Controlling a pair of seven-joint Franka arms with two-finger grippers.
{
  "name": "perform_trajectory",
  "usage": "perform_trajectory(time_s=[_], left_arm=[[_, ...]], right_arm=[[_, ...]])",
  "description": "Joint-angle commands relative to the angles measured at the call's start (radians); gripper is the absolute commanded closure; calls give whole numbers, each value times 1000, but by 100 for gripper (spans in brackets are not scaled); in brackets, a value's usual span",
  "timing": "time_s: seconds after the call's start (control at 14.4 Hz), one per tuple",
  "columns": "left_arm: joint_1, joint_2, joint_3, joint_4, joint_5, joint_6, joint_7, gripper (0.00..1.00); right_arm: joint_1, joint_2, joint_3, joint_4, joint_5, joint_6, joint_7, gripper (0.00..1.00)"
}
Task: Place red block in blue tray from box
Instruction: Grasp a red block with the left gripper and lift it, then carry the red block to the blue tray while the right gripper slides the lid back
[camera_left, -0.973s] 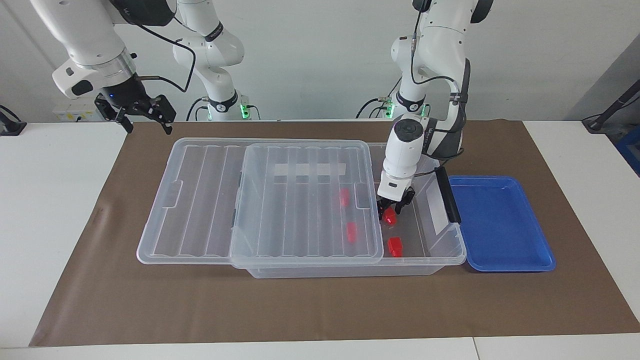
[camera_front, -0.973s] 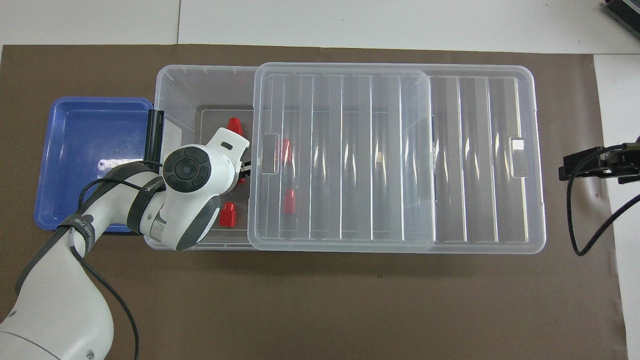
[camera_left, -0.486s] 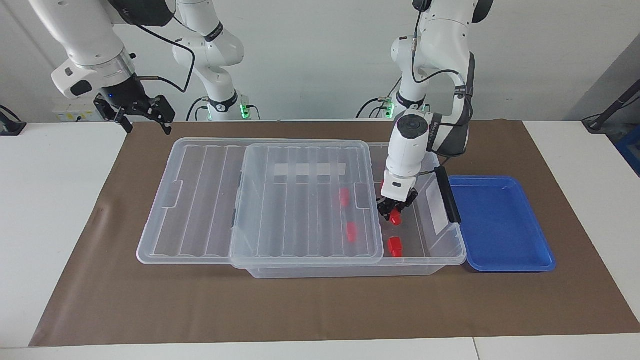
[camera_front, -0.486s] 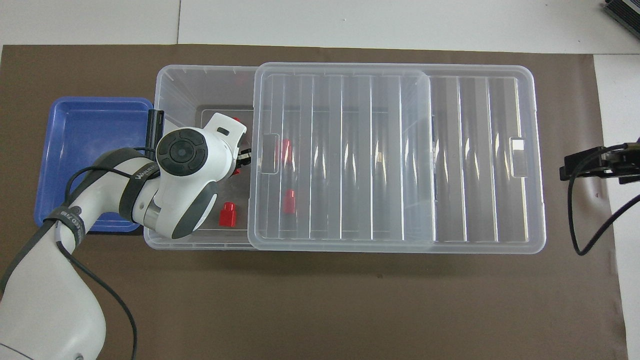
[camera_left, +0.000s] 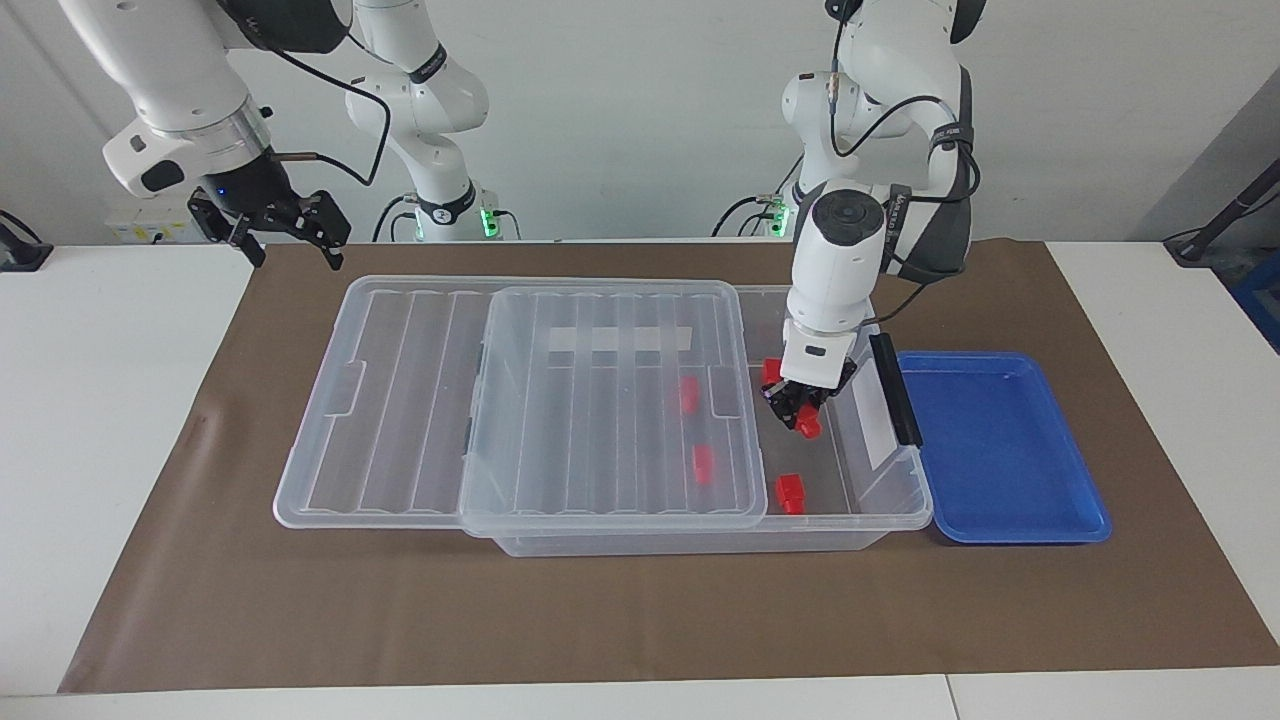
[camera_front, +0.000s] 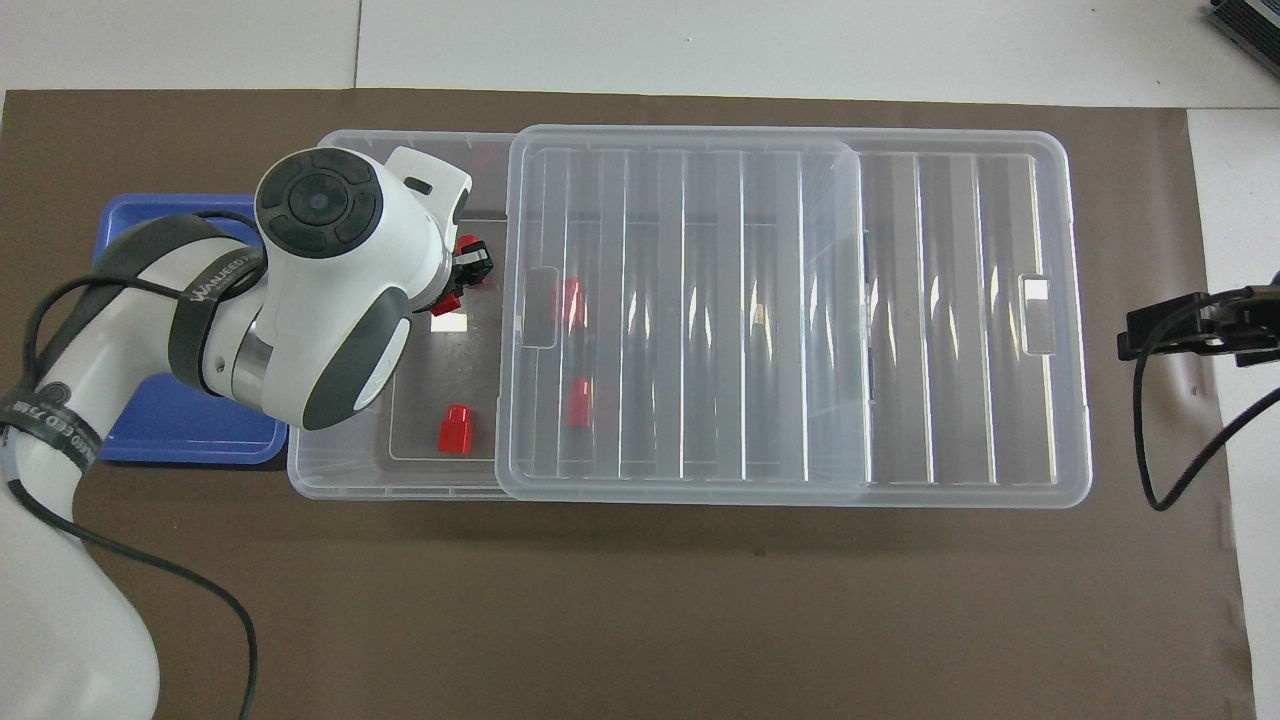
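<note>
Left end effector (camera_left: 800, 415) clenched on red block (camera_left: 808, 425), up over the box (camera_left: 880, 530); blue tray (camera_left: 1000, 530) beside it empty, drop-off left, right end effector (camera_left: 290, 235) released, waiting.

table: we've got a white tabletop (camera_left: 110, 420), bare at both ends
mat: a big brown mat (camera_left: 640, 610) covers most of the middle, lying flat on the table, and everything else sits on it
box: the clear box (camera_left: 700, 540) sits on the mat around the centre, long side running along the table
lid: ribbed clear lid (camera_left: 400, 400) is slid toward the right arm's end, so it only partly covers the box
blue tray: the blue tray (camera_left: 1000, 450) sits on the mat just beside the box, at the left arm's end
</note>
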Motion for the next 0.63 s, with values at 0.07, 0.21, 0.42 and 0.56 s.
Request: perform_trajectory(time_s=[0.07,0.21,0.42,0.56], left_arm=[[-6,-10,6,73,-20,-129,1,100],[-2,-13,6,133,-21,-233,37,100],[32,-14,23,244,-59,-411,189,100],[95,-17,18,261,-66,-451,289,100]], right_arm=[[-13,-32,2,-67,17,97,-84,22],[-27,-20,0,-88,17,164,-87,71],[-44,-12,0,-169,17,282,-119,100],[-54,21,0,-182,17,324,-191,100]])
